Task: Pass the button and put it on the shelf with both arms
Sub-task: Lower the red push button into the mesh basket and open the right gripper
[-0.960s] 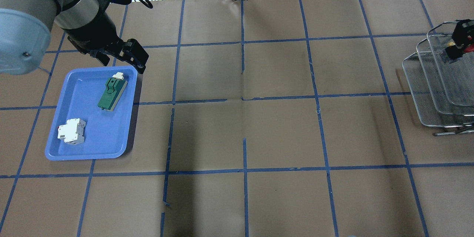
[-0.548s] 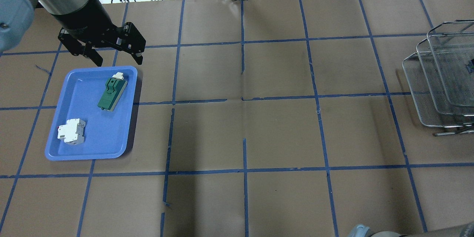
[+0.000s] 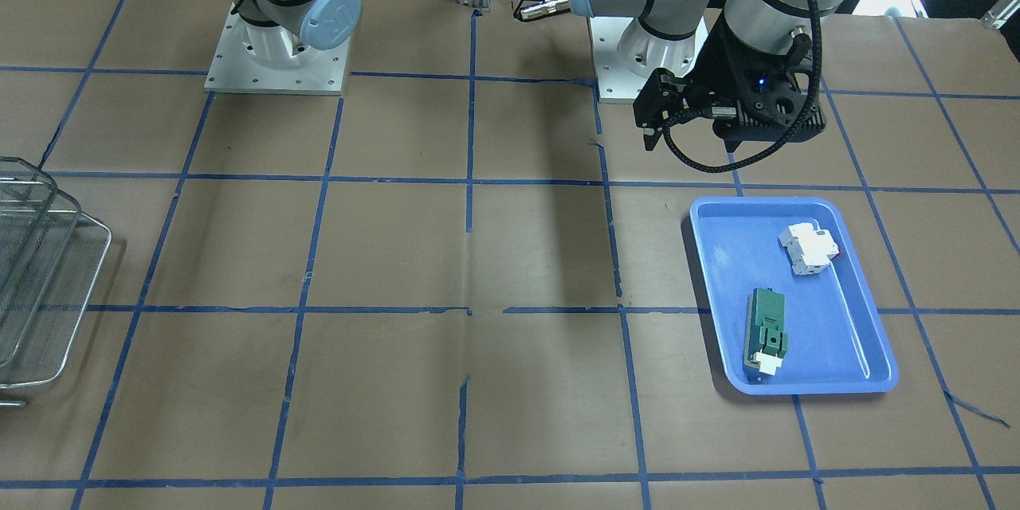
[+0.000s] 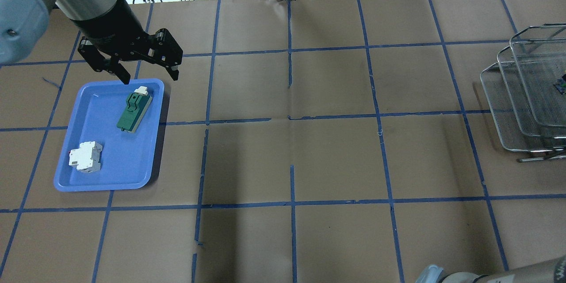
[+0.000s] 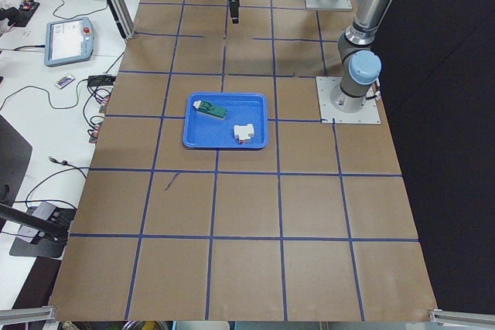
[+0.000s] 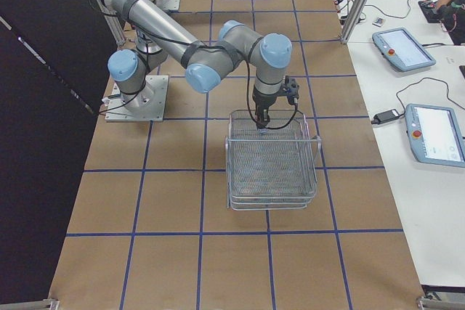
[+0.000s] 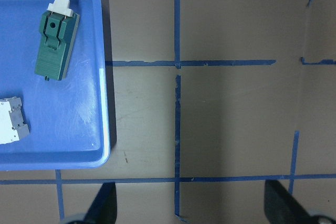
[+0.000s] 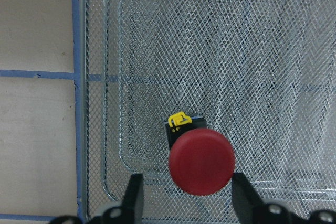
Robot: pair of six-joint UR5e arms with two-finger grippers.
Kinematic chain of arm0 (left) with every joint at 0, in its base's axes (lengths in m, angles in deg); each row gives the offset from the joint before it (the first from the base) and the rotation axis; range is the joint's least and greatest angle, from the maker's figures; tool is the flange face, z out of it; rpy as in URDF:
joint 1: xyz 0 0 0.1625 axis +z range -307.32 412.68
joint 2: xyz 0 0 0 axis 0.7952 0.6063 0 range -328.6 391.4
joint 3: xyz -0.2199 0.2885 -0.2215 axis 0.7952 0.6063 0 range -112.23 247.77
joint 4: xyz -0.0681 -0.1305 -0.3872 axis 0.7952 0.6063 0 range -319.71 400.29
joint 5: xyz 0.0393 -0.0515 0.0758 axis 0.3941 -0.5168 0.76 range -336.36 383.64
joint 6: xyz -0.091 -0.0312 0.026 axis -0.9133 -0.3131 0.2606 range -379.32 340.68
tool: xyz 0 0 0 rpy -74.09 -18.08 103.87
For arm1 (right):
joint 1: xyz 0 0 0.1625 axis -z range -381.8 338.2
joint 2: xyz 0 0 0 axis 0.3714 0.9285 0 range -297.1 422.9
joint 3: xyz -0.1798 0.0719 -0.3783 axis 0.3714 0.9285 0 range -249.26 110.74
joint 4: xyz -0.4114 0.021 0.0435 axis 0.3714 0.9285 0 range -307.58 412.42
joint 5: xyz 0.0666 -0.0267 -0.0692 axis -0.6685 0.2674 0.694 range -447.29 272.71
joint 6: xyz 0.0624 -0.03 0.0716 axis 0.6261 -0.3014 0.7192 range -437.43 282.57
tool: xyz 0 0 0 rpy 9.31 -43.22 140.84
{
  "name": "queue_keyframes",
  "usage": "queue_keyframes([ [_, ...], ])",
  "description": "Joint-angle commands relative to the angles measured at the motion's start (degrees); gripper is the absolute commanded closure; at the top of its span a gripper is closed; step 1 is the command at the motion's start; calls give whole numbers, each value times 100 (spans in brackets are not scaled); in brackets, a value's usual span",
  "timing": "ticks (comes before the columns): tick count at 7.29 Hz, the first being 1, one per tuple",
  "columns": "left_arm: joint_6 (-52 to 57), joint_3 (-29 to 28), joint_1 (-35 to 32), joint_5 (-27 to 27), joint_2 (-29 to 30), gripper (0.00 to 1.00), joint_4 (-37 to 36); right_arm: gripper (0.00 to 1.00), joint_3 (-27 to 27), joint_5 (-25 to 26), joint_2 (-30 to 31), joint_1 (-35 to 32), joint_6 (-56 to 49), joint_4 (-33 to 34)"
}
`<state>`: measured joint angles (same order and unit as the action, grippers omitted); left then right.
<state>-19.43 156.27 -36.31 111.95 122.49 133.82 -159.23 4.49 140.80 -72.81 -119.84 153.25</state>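
Observation:
The button sits in the wire-mesh shelf, red cap toward the right wrist camera, with a yellow clip and dark block behind it. My right gripper is open around it, with a clear gap on the left side. In the overhead view only a bluish bit of the button shows in the shelf at the right edge; the right gripper is out of that view. In the exterior right view the right gripper hangs over the shelf's far end. My left gripper is open and empty high over the bare table beside the blue tray.
The blue tray at the left holds a green rectangular block and a white boxy breaker. The table is brown paper with a blue tape grid. The right arm's elbow shows at the overhead view's bottom edge.
The right gripper with the button moved right, out of the overhead view; its elbow came in at the bottom edge. The left gripper turned and shifted a little beside the tray.

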Motion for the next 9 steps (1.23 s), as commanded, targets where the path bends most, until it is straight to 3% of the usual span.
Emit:
queue_keyframes([
  [1, -7, 18, -5, 2, -12, 0, -2, 16, 15, 15, 31, 4, -12, -20],
  [2, -7, 10, -5, 2, -12, 0, -2, 12, 23, 15, 110, -23, -3, -55],
  [3, -16, 18, -5, 2, -4, 0, -2, 0, 24, 6, 380, -75, 23, -386],
  [4, -33, -16, -5, 2, 14, 0, -10, 0, 67, -2, 688, -337, 136, -763],
  [7, -16, -26, 4, 20, -4, 0, -19, 0, 208, 15, 1156, -2127, 1284, -925],
  [9, -33, -17, 13, 11, 5, 0, -247, 0, 217, 15, 1174, -3129, 2907, -934],
])
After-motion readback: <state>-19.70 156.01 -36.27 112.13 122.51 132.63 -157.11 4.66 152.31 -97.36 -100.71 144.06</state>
